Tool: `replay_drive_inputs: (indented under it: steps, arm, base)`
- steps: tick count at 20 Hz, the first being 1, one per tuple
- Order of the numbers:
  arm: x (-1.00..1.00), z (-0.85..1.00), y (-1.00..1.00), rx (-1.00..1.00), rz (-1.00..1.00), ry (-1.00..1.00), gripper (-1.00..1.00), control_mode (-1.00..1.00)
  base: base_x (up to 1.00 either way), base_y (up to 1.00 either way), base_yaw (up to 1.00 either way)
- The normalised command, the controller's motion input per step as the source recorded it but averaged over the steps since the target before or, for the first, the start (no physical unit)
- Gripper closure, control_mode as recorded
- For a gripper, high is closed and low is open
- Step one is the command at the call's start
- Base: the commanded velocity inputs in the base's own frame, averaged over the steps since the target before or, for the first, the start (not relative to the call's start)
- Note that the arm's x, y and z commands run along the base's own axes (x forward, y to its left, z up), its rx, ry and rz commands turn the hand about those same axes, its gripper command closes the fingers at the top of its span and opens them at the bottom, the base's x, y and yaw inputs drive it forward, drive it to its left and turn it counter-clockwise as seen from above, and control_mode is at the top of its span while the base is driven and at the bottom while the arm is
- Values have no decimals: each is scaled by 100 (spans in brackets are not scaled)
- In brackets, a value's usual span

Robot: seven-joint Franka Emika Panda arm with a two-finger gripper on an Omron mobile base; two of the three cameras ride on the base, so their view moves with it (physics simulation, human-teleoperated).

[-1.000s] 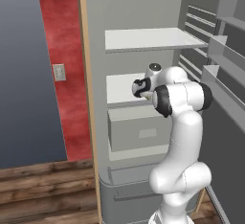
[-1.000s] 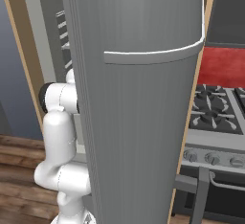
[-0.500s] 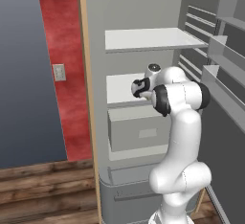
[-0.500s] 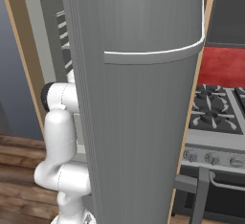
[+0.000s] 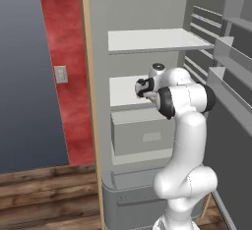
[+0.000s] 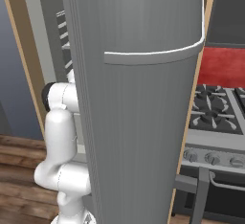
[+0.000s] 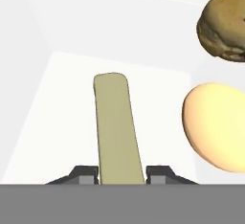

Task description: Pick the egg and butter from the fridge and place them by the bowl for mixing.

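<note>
From the left base camera we see our white arm reaching into the tall grey fridge, its gripper over the middle white shelf; what it holds is hidden there.

From the right base camera the grey fridge door covers most of the arm.

Through the hand camera the dull olive-yellow butter stick lies on the shelf, long axis running straight away from us, near end clamped between the dark fingertips. The pale rounded egg sits beside it, cut off at the frame edge, with a brown lumpy item beyond.

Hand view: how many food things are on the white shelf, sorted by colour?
Olive-yellow: 1, the butter, between the gripper tips
Pale yellow-tan: 1, the egg
Brown: 1, a lumpy round food
Total: 3
</note>
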Motion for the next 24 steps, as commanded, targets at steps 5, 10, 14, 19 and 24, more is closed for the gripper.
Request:
replay_drive_inputs:
  steps: [5, 10, 14, 19, 24]
  arm:
    - [-9, 5, 3, 0, 0, -5, 100, -100]
    - [-62, 86, 22, 0, 0, -17, 100, -100]
    - [-100, 100, 18, 0, 0, -17, 100, -100]
    - [-100, 93, 11, 0, 0, -6, 100, -100]
    - [-100, 38, 10, 0, 0, -5, 100, -100]
  base:
    - [0, 0, 0]
    - [0, 0, 0]
    - [0, 0, 0]
    - [0, 0, 0]
    - [0, 0, 0]
